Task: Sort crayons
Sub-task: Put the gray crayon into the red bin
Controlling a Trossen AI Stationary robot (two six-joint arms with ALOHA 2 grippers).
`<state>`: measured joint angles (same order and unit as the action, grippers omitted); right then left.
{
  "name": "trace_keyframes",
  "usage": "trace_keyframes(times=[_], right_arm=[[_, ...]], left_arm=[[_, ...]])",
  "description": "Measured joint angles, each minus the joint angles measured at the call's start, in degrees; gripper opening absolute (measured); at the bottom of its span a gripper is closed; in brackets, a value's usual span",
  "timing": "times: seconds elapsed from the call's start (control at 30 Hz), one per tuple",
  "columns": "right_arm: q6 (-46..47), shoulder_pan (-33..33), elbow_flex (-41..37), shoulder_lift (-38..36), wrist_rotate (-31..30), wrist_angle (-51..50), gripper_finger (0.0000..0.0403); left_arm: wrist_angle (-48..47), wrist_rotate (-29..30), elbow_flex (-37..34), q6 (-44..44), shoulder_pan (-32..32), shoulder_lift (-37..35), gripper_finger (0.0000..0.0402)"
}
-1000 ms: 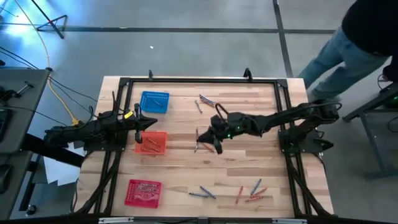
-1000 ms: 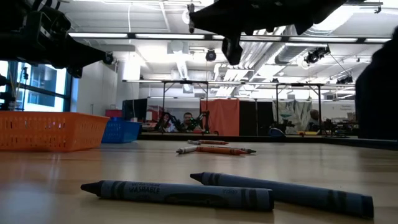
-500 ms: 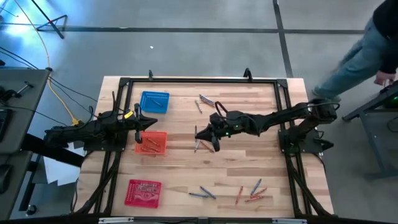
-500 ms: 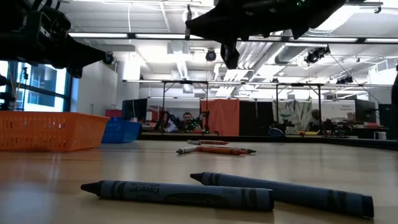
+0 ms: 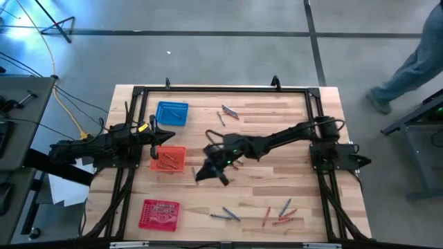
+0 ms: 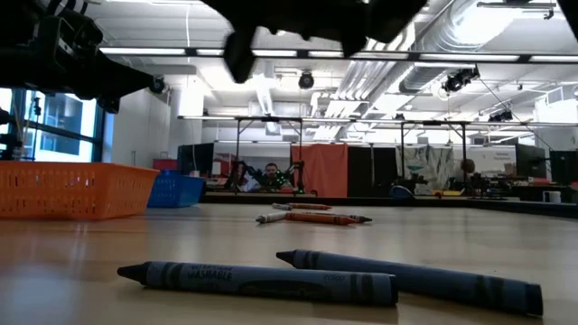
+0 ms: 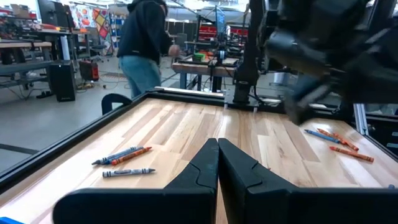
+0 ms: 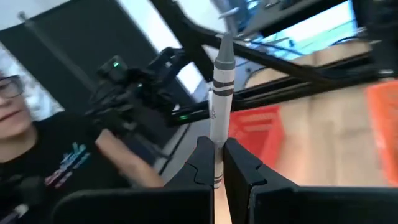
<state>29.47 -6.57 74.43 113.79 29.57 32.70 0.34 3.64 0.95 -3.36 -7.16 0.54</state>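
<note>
Your right gripper (image 8: 213, 163) is clamped on a grey crayon (image 8: 219, 99) that stands up between its fingers, and it hangs above the middle of the table (image 5: 277, 187), just beside the orange basket (image 5: 169, 158) at the left edge. Your left gripper (image 7: 218, 163) is closed on nothing and waits over the left edge, between the blue basket (image 5: 172, 113) and the orange one, which holds a few crayons. The red basket (image 5: 160, 213) sits in the near left corner. Loose crayons lie in four groups: some near the far edge (image 5: 228, 113), some mid-table under your right arm, two blue ones at the near edge (image 5: 225, 215), and a mixed cluster (image 5: 280, 213) toward the near right corner.
</note>
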Motion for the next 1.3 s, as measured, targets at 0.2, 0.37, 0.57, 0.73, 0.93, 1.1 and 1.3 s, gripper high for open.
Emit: trace_keyframes(times=[0.2,0.37,0.57,0.73,0.93,1.1,1.3], right_arm=[[-1.46,-3.84,13.33,8.91,2.21,-4.26,0.0001],[-5.54,-6.35,24.01,15.50,2.48,-8.75,0.0001],[-7.93,-6.71,37.96,23.58,-2.45,-15.13,0.0001],[-8.86,-6.33,48.59,30.65,-2.87,-20.13,0.0001],[-8.76,-6.29,57.54,39.04,-2.90,-20.60,0.0001],[-6.58,-6.51,59.82,43.09,-7.09,-19.61,0.0001],[-6.40,-6.70,58.14,43.10,-10.11,-21.74,0.0001]], left_arm=[[0.02,-0.01,0.00,-0.02,0.00,0.00,0.0001],[0.02,-0.02,0.00,-0.02,0.02,0.00,0.0001],[0.00,-0.01,-0.01,0.00,0.00,0.00,0.0001],[0.02,-0.02,-0.02,-0.02,0.00,-0.02,0.0001],[0.02,-0.02,0.00,-0.01,0.01,0.00,0.0001],[0.02,-0.02,-0.01,-0.02,0.02,-0.01,0.0001],[0.01,-0.02,0.00,0.00,0.01,-0.01,0.0001]])
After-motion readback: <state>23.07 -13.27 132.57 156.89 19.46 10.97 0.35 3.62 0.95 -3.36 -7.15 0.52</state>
